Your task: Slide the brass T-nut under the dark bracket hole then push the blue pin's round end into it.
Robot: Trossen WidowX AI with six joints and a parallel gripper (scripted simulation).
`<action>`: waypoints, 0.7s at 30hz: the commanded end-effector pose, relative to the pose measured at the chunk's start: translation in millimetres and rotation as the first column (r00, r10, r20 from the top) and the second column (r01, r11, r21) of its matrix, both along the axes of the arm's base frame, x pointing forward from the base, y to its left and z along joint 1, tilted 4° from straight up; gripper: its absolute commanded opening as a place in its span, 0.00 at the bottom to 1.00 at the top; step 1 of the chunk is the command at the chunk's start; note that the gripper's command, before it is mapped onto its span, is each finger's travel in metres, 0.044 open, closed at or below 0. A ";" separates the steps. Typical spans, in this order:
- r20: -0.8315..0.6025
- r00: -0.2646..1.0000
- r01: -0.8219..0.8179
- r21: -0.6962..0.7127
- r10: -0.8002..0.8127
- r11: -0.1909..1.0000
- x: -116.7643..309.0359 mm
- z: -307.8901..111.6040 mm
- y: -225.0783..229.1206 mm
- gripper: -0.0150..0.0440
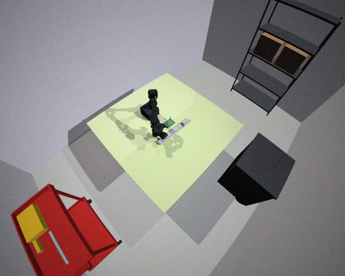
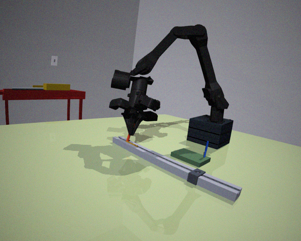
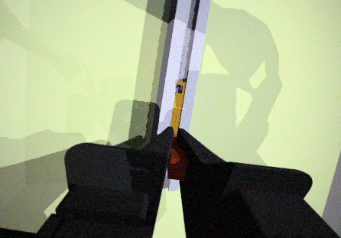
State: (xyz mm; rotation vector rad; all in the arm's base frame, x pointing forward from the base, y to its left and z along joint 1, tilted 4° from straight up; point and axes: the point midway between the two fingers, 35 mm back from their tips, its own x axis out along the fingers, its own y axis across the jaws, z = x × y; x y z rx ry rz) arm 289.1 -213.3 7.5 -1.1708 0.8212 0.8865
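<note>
- Pincer fingertips (image 1: 164, 137) (image 2: 131, 134), in the top view, are low over the near-table end of the aluminum rail (image 1: 178, 128) (image 2: 168, 166) (image 3: 192, 50), well apart from the dark bracket (image 1: 182, 124) (image 2: 195, 176) toward the other end. The nut is too small to make out from up here. The green tray (image 1: 169, 123) (image 2: 189, 156) sits beside the rail, on the side of the arm's base.
- Exterior view: the pincer is closed on the orange handle (image 2: 128, 137) (image 3: 176, 164), which leans rather than standing straight. The brass T-nut (image 2: 132, 143) (image 3: 178, 107) lies along the slot at the rail's far end, partly showing at the top, so I judge the tipping-in is under way and not finished. To do it well, keep the grip firm, bring the handle upright slowly and press down gently, so the nut drops level beneath the lips. Sliding should wait until it sits flat; a raised end could catch on the lips or the bracket. The blue pin (image 2: 206, 149) stands in the tray, a later job.
- Wrist view: the handle is between the fingers and the nut runs ahead of them, nearly in line with the slot. Its depth is hard to tell here. Any twist should be corrected before pushing down, since a skewed nut would probably wedge or turn the handle in the grip.
</note>
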 end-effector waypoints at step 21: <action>-0.051 0.999 0.004 0.002 -0.004 1.000 5.0 3.3 -2.7 0.00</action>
